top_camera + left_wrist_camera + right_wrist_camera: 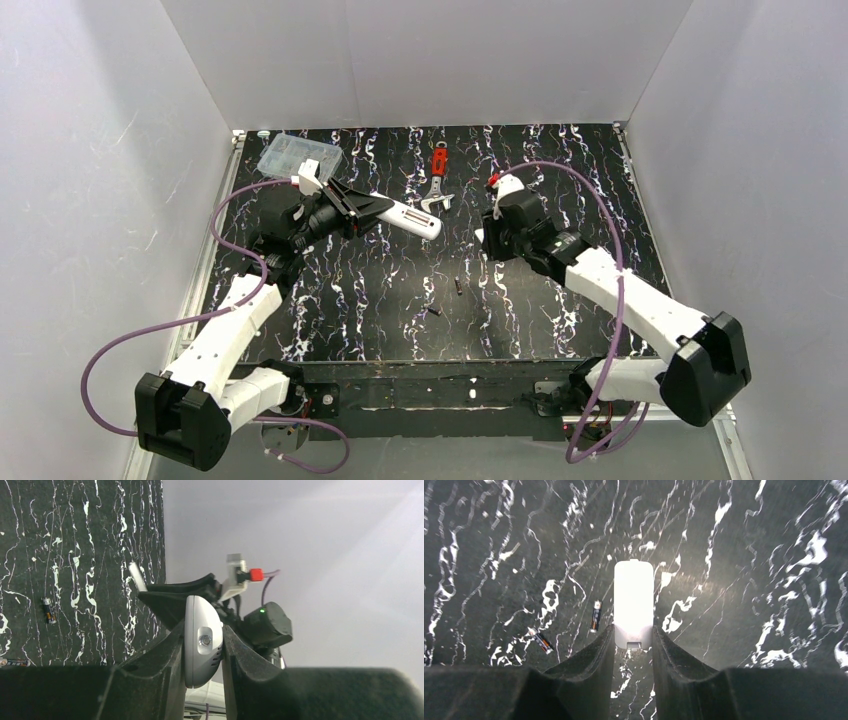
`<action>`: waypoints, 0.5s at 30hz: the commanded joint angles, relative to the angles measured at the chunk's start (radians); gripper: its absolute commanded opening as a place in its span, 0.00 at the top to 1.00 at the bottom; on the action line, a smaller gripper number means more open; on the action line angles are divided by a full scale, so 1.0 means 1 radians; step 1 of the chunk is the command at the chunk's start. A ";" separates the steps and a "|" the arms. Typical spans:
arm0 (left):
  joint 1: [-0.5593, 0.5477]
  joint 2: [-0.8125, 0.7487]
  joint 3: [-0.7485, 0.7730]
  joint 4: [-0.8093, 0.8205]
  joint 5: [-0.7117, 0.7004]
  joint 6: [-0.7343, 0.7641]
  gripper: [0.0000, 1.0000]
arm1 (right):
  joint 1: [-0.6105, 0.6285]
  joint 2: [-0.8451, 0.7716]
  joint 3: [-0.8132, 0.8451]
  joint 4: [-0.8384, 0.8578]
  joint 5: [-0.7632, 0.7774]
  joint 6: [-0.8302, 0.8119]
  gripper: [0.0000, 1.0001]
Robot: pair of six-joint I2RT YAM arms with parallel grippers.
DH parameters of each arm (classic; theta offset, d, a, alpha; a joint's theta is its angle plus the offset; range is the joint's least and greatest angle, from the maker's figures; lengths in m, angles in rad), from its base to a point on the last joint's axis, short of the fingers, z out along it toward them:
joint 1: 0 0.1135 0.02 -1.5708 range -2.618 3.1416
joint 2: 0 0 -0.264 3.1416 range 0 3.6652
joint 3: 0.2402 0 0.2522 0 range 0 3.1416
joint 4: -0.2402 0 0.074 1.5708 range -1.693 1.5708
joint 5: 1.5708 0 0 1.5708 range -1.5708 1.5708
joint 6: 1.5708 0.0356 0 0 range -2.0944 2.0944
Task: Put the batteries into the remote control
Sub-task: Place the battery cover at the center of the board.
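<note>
Spanning the top view, the black, white-veined marbled desk point(600, 200) carries the loose parts. The slim white rectangular plastic remote control point(410, 217) is held off it in the upper centre-left of the frame, its long axis running rightward and slightly down from the left fingers point(160, 665). Those fingers are pressed in on the remote's sides, and the left wrist view shows it end-on, clamped between them. The right fingers point(589, 665) stand part-way spread, pinching the near end of a flat white rounded-rectangle plastic panel point(633, 600) – probably the battery cover – so that grip is occupied. The two tiny dark cylindrical batteries point(596, 616) lie on the desk just left of the right fingers in the right wrist view. One is nearly upright in the frame beside the panel, and the other battery point(540, 640) is slanted, further toward the lower left. The right arm looks the nearer to both, but its fingers would likely have to release the panel first.
</note>
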 commanded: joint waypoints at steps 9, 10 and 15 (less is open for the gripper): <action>-0.004 -0.033 0.034 0.037 0.027 0.013 1.00 | -0.001 0.091 -0.205 0.199 0.055 0.145 0.68; -0.003 -0.032 0.033 0.038 0.027 0.013 1.00 | -0.001 0.109 -0.206 0.198 0.058 0.150 0.68; -0.003 -0.031 0.035 0.038 0.028 0.011 1.00 | -0.001 0.196 -0.205 0.195 0.048 0.174 0.69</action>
